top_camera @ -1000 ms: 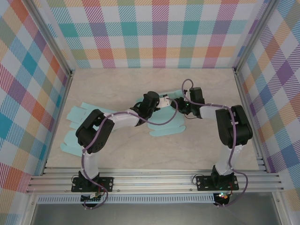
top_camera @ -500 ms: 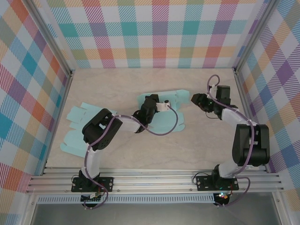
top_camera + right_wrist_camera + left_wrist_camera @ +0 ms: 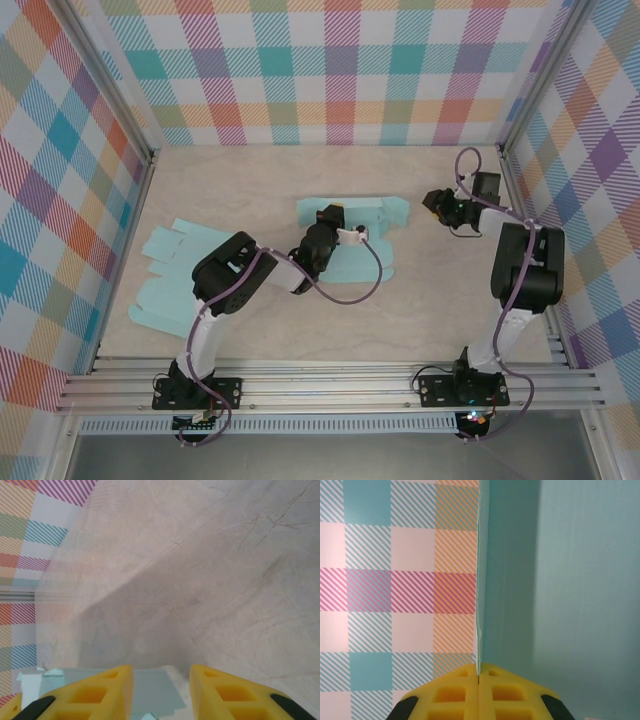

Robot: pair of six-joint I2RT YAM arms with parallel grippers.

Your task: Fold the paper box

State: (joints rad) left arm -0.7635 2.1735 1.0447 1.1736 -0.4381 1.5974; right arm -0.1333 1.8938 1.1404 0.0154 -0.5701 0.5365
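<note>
The paper box (image 3: pixel 352 240) is a partly folded teal cut-out lying mid-table. My left gripper (image 3: pixel 333 214) sits over its back edge, shut on a thin teal panel. In the left wrist view the yellow fingertips (image 3: pixel 457 692) pinch that panel's edge at the left gripper (image 3: pixel 479 676), and the panel (image 3: pixel 560 580) stands upright to the right. My right gripper (image 3: pixel 433 204) hovers to the right of the box, apart from it. In the right wrist view the right gripper (image 3: pixel 161 680) is open, with a corner of the paper box (image 3: pixel 150 687) below the gap and nothing held.
A second flat teal sheet (image 3: pixel 165 275) lies at the table's left side. Plaid walls enclose the marble table (image 3: pixel 250 180) on three sides. An aluminium rail (image 3: pixel 330 385) runs along the near edge. The right arm stands close to the right wall.
My right gripper has pulled away from the box to the right, toward the wall. The left gripper has stayed shut on the box panel, and the box edge has shifted slightly.
</note>
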